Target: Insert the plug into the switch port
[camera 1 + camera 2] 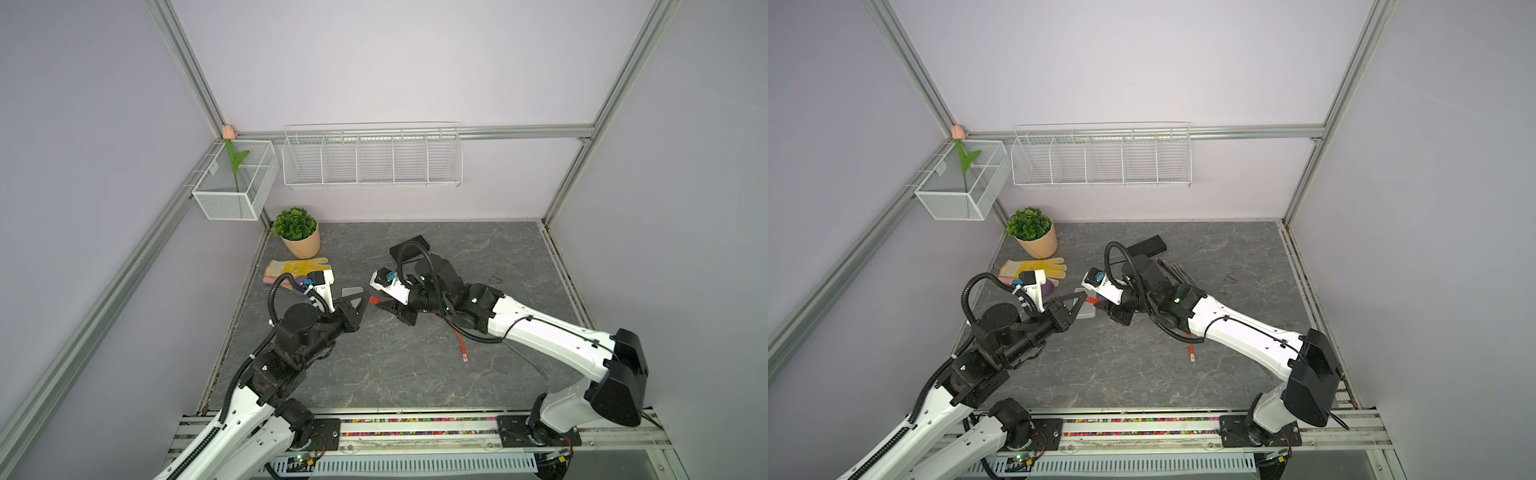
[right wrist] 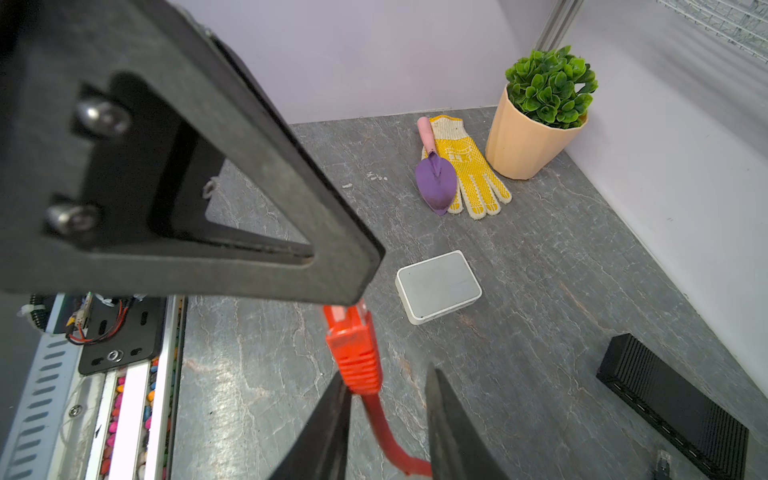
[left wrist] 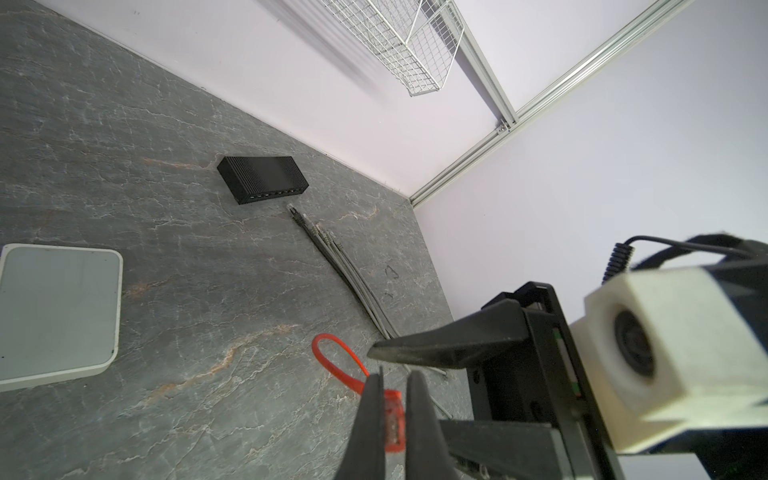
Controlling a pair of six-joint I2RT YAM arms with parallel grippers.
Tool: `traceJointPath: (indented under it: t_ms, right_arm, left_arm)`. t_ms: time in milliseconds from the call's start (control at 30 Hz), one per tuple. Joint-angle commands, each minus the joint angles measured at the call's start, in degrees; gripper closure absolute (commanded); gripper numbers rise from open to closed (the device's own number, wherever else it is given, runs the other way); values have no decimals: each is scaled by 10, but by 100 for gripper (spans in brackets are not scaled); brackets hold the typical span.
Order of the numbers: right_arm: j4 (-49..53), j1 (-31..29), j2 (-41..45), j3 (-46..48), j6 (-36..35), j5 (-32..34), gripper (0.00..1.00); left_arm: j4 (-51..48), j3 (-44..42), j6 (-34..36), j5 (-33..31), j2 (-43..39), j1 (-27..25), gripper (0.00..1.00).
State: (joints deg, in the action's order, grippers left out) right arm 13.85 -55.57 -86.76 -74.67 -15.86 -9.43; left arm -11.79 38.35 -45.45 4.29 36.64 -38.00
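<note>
Left claw (image 3: 397, 378) pinching plug (image 3: 394, 424) | right claw (image 2: 386, 376) facing it, seemingly slack

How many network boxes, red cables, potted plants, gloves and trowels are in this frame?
Network boxes: 2, black switch and white box
Red cable: 1, plug end in the left hand
Potted plant: 1
Yellow glove: 1
Purple trowel: 1
Total: 6

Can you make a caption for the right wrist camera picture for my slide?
Left gripper pinches the red plug by its tip; the right gripper straddles the red cable, jaws open.
</note>
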Motion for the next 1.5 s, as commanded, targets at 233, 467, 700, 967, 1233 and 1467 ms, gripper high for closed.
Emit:
traceJointPath:
  t_ms: [233,467,700,967,1233,1467]
  right_arm:
    - [-12,0,21,7,-17,23,71]
    - [-5,1,20,5,-26,23,73]
    - [-1,1,17,1,-31,8,80]
    - [15,2,20,-1,-40,-6,93]
    - [25,2,34,9,-44,3,94]
    - [74,19,37,3,-51,40,93]
  left_arm:
    - [-1,6,-9,-4,-2,-2,100]
    - [1,0,-10,-6,-3,-2,100]
    - [1,1,-9,-6,-2,-2,100]
    - [24,-10,-13,-16,-3,-3,100]
    - [14,11,0,-17,24,-2,100]
    - [-61,63,59,-64,32,18,33]
